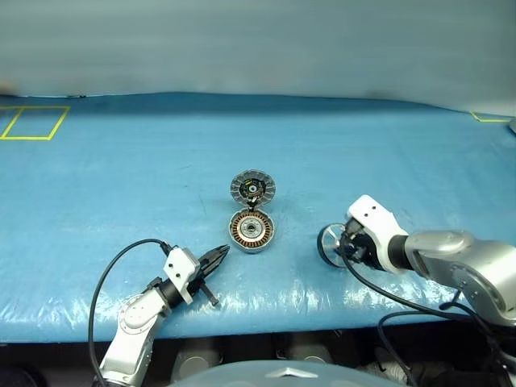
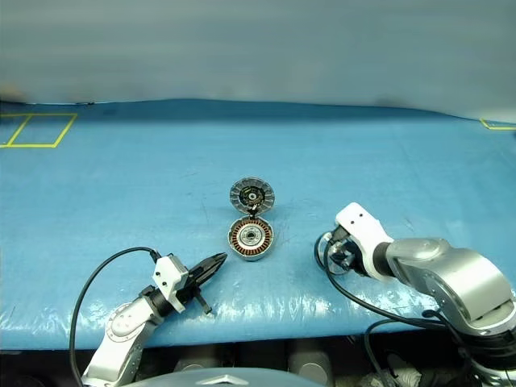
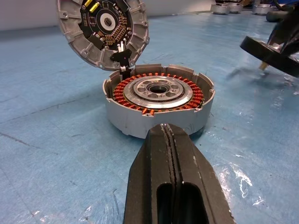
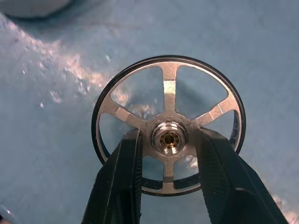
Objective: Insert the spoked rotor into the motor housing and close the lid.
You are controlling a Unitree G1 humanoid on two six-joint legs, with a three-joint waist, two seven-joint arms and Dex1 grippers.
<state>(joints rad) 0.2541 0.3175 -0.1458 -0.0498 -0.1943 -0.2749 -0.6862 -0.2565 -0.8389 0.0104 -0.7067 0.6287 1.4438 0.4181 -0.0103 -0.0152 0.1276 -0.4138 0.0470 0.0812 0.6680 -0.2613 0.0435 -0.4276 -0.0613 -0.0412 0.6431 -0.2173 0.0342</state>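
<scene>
spoked rotor (image 4: pixel 168 126) looks a stiff, light metal wheel with thin spokes and a smooth hub, likely slippery. the right gripper (image 4: pixel 168 144) straddles the hub, one finger at each side between the spokes; whether the pads truly pinch it i cannot tell, nor whether the rim is clear of the blue table cover (image 1: pixel 121 169). it sits well right of the motor housing (image 1: pixel 251 230), whose lid (image 1: pixel 253 188) stands tilted open behind it. the left gripper (image 3: pixel 169 140) is clenched, empty, just before the housing. the lid's hinge is hard to make out.
</scene>
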